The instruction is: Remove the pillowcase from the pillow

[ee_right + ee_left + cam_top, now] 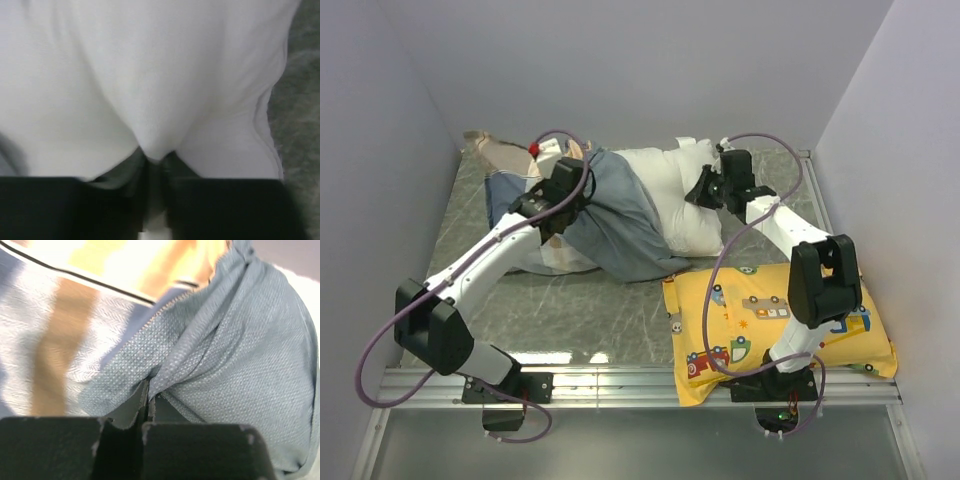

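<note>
1. Here's the striped pillowcase [620, 225], bunched over the left end of the white pillow [685, 195]. Its grey-blue cloth is rucked into a heap, and paler blue and beige stripes trail off further left of the pillow.
2. The pillow's right half is bare, plump and white. The whole pillow lies along the far side of the table.
3. The left gripper [570, 190] is right on that heap, at the pillow's left end. Its wrist view shows the fingers pressed together with a fold of grey-blue cloth nipped between them, so it is clamped on the pillowcase.
4. A zip [170, 305] runs along the case's edge just above that fold. Beyond it are beige and pale stripes, blurred.
5. The right gripper [705, 190] sits on the pillow's bare right part. Close up, a ridge of the white cover is pinched between its nearly closed fingers, so it is gripping the pillow itself.
6. The two grippers are near each other, and the line where grey cloth meets white pillow lies between them.
7. On the near side of the pillow, just beside its right end, a yellow cartoon-vehicle pillow [780, 320] lies flat. The right arm rises over it.
8. Under the pillow is the grey marbled table [590, 310]. Purple cables [735, 250] loop along both arms.
</note>
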Robot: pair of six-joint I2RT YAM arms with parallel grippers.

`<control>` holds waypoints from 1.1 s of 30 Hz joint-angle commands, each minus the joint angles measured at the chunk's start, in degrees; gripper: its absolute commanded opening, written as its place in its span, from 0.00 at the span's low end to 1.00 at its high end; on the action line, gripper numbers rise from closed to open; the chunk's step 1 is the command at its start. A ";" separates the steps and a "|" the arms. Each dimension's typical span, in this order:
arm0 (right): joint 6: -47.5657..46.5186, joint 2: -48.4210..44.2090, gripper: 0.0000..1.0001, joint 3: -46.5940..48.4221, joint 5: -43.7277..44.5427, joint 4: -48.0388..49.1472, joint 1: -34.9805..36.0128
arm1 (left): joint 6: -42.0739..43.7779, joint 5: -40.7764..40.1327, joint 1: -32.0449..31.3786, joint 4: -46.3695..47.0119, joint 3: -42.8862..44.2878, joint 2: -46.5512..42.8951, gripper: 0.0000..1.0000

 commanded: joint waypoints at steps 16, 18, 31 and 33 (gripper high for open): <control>6.30 -7.47 0.00 -2.45 2.18 0.91 -11.87 | -0.66 33.73 48.85 0.86 4.78 -8.62 0.00; 4.55 -6.94 0.00 -0.87 2.01 -0.58 -10.73 | -0.22 34.47 43.70 2.73 3.18 -8.53 0.00; -8.90 -19.33 0.80 0.11 23.28 -3.94 10.26 | 3.39 28.83 29.77 1.85 5.55 -6.34 0.01; -9.78 -19.07 0.83 -0.25 19.51 -2.52 11.95 | 3.82 31.20 28.81 2.03 7.03 -5.81 0.01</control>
